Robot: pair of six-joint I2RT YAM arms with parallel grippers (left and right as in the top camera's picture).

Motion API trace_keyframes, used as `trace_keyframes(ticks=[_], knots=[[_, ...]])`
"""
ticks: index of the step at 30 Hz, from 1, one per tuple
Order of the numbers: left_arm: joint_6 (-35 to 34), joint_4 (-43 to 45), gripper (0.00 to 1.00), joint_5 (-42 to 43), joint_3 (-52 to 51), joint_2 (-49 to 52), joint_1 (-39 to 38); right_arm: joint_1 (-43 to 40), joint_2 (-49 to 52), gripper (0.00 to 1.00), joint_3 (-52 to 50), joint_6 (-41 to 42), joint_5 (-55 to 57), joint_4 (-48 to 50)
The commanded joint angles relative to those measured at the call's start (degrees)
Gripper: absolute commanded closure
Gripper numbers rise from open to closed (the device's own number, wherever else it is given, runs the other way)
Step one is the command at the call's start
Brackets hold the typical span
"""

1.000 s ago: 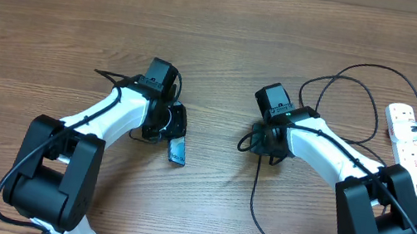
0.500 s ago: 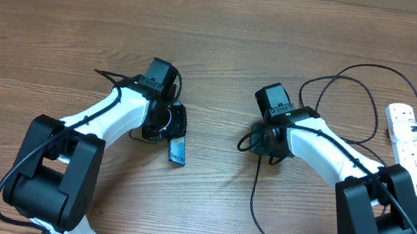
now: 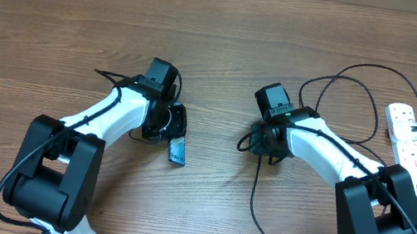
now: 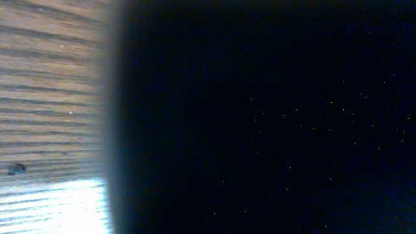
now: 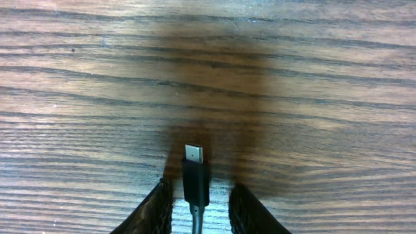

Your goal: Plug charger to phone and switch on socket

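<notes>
Nothing visible shifts overhead since the earlier frames; both arms sit where they were. Note the left tool (image 3: 175, 133): clamped on the phone (image 3: 177, 152), which juts out tilted above the bench (image 3: 230, 36). Note the right tool (image 5: 197, 198): narrowly parted, with the charger (image 5: 195, 174) tip between the fingers and a sliver of gap each side. Phone and tip are well apart. Judgement: plugging in not begun, and the socket (image 3: 407, 140) lies untouched at far right.
</notes>
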Motion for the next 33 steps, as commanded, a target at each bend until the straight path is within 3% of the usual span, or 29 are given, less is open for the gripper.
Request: trace_keyframes(ticks=[1, 5, 12, 17, 33], knots=[[1.16, 0.15, 0.96, -0.90, -0.33, -1.92, -0.39, 0.02, 1.51, 0.71, -2.03, -0.22, -2.16, -0.57], [1.16, 0.17, 0.96, -0.90, -0.33, -1.92, -0.39, 0.02, 1.51, 0.72, -2.03, -0.37, -2.27, -0.68], [1.16, 0.15, 0.96, -0.90, -0.31, -1.92, -0.39, 0.02, 1.51, 0.89, -2.03, -0.35, -2.25, -0.66], [1.16, 0.15, 0.96, -0.87, -0.31, -1.92, -0.39, 0.02, 1.51, 0.96, -2.03, -0.35, -2.25, -0.68], [1.16, 0.15, 0.96, -0.81, -0.31, -1.92, -0.39, -0.22, 1.14, 0.96, -0.11, -0.35, -2.25, -1.92]])
